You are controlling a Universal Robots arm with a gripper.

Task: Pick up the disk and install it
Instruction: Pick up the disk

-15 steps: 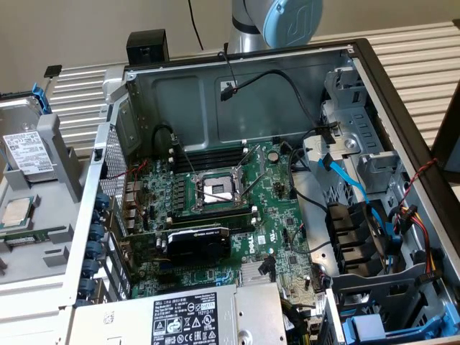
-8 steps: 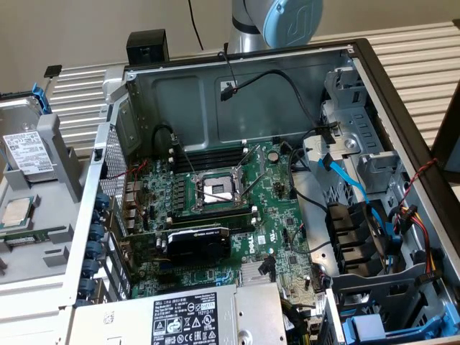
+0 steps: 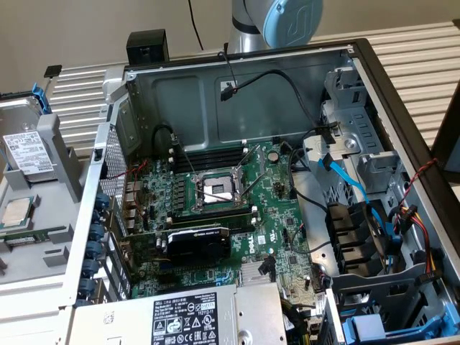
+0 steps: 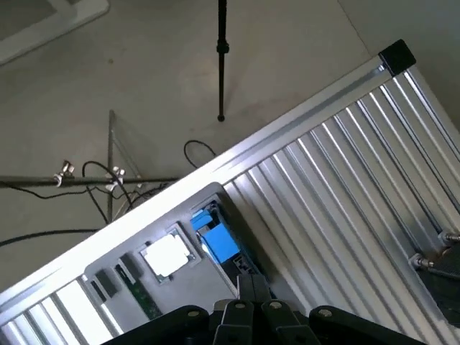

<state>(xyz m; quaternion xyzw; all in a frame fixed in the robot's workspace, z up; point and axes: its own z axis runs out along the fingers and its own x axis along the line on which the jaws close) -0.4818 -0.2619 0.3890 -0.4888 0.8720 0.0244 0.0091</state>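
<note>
Fingers (image 4: 248,289) closed together, empty; gripper (image 4: 253,284) well apart from the case (image 3: 215,100). Disk (image 3: 29,151) propped label-up in holder (image 3: 63,154) beside case, exterior view's left, likely staged for grasping.

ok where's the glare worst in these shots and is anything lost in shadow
Wrist view: a white patch beside the blue part is blown out, and the ribbed table shines in streaks. Exterior view: light is even, the disk label shows no glare, the case interior is dimmer.
</note>
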